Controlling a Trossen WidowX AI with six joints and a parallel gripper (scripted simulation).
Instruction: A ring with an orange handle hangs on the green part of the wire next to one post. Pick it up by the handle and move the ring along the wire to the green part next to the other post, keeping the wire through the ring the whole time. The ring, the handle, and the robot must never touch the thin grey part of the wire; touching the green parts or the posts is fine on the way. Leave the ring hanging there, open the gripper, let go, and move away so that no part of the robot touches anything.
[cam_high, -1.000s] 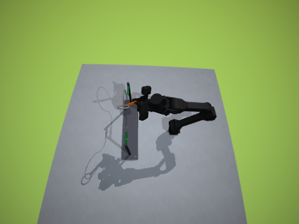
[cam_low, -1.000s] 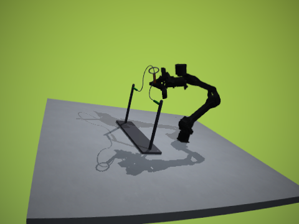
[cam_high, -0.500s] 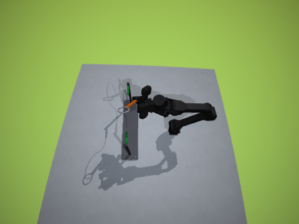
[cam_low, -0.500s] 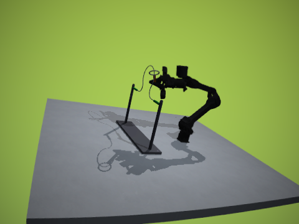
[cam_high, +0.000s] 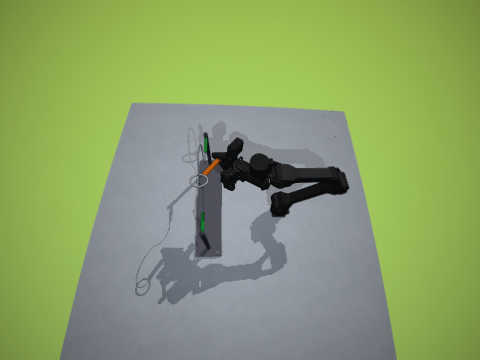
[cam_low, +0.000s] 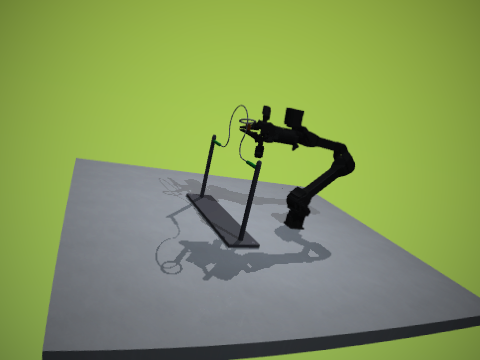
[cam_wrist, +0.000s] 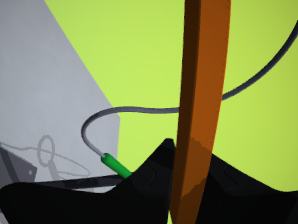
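Observation:
My gripper (cam_high: 219, 158) (cam_low: 250, 128) (cam_wrist: 176, 145) is shut on the orange handle (cam_high: 211, 166) (cam_low: 249, 128) (cam_wrist: 204, 75), which stands between its fingers. The ring (cam_high: 198, 187) (cam_low: 247, 119) lies nearly flat in the air beyond the fingertips, around the wire as far as I can tell, on the stretch below the high bend on the near-post side in the exterior view. The thin grey wire (cam_low: 229, 131) (cam_wrist: 145, 109) passes behind the handle in the wrist view; any contact cannot be told. One green part (cam_high: 205, 145) (cam_low: 217, 143) is at the far post; the other (cam_high: 202, 222) (cam_low: 251, 164) is at the near post.
The far post (cam_low: 208, 167) and near post (cam_low: 250, 202) stand on a dark base plate (cam_high: 212, 225) (cam_low: 220, 220) on the grey table (cam_high: 310, 300) (cam_low: 125, 310). In the wrist view, a green part (cam_wrist: 116, 166) shows just left of the fingers. Shadows of wire and arm lie across the table.

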